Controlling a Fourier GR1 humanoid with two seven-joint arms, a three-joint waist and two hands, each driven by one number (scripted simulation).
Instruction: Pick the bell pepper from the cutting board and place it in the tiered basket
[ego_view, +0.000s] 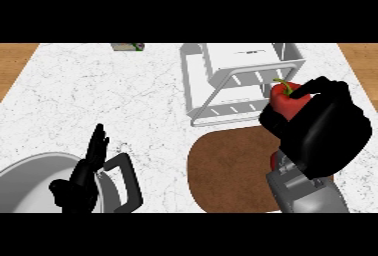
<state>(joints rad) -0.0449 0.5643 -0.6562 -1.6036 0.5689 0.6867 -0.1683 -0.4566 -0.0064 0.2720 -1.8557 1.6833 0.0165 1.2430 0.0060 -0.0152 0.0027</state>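
The right hand (325, 130) is at about 3 o'clock of the head view, with its fingers and thumb curled around the red bell pepper (284, 98). The pepper is held up off the counter, and its green stem points up and a little to the left. Most of the lower part of the pepper is hidden behind the black fingers. It shows just beside the lower right corner of the white tiered basket (240, 80), over the basket's edge as seen from above; I cannot tell if it touches the basket.

The tiered basket stands at about 12 to 1 o'clock on the white marble counter (96, 95). Below it, at about 5 o'clock, lies the round brown cutting board (229, 172), and the grey forearm of the right hand crosses the right side of the board.

The left hand (83, 180) rests at about 8 o'clock, fingers straight and pointing up, over the rim of a grey pan (29, 180) with a black handle (129, 180). A small green and grey object (127, 47) is at 11 o'clock, at the far edge of the counter; what it is I cannot tell.
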